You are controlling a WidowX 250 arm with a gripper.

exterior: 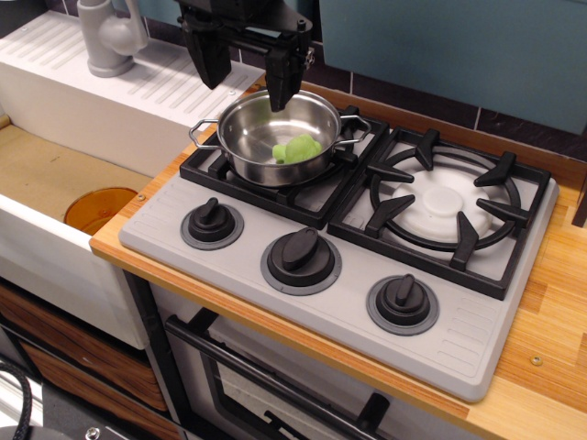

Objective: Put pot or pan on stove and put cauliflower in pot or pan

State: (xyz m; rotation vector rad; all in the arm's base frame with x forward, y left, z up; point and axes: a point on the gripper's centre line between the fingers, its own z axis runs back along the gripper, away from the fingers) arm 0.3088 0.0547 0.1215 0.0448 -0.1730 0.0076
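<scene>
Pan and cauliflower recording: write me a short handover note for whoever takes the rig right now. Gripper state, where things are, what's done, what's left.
Gripper: open, holding nothing, jaws apart above the back-left rim of the pan.
Pan: upright on the left burner grate of the stove.
Cauliflower: lying inside the pan, towards its right side, free of the gripper.
Done: pan on stove, cauliflower in pan.
Left: nothing of the job that I can see; probably just move the arm clear.
Also there: an orange disc in the sink at the left, untouched.
</scene>
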